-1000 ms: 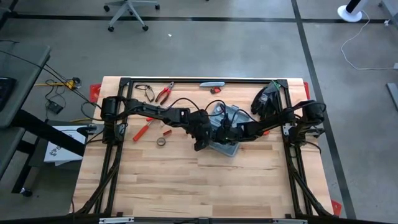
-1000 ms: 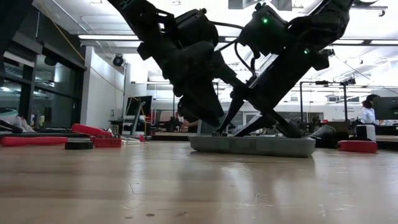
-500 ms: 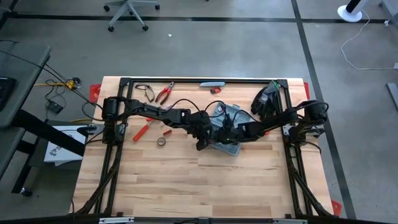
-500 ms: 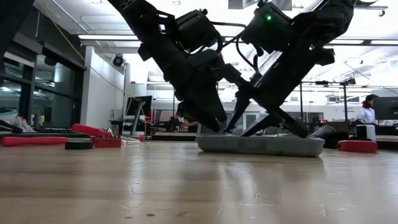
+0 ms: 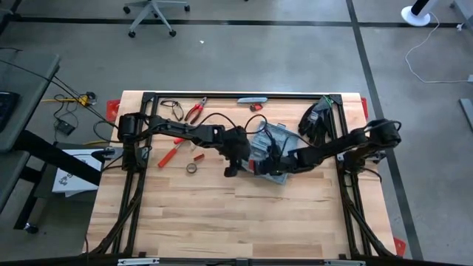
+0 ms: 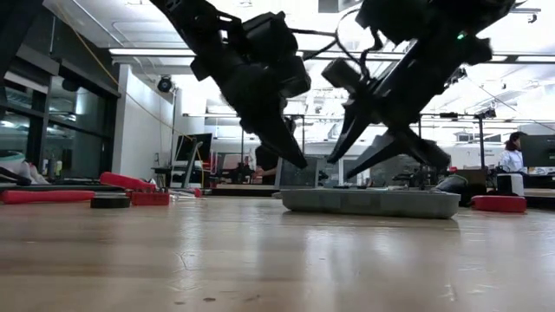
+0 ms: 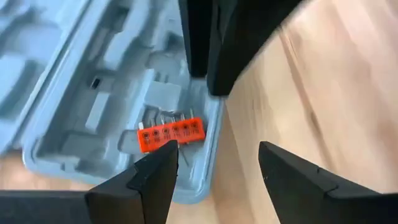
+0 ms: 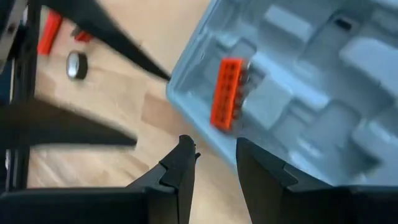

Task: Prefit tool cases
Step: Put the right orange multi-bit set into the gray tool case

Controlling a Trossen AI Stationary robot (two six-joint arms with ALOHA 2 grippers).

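Left gripper (image 7: 214, 171) has opened partway and backed off the case (image 5: 272, 154); it now hangs empty off the case's near-left corner, over bare tabletop (image 5: 222, 214). Right gripper (image 8: 214, 165) has lifted too, fingers part open, gripping nothing, above the case edge. Case lies open and flat mid-tabletop, shifted slightly right, orange bit holder (image 7: 170, 134) seated in its slot. Reads as one insert done. Red-handled tools (image 5: 194, 111) farther back-left remain loose, so more fitting likely.

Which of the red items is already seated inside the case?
The orange-red bit holder, lying in a slot at the tool case's corner. The red-handled pliers and red screwdriver lie loose on the table, left of the case.
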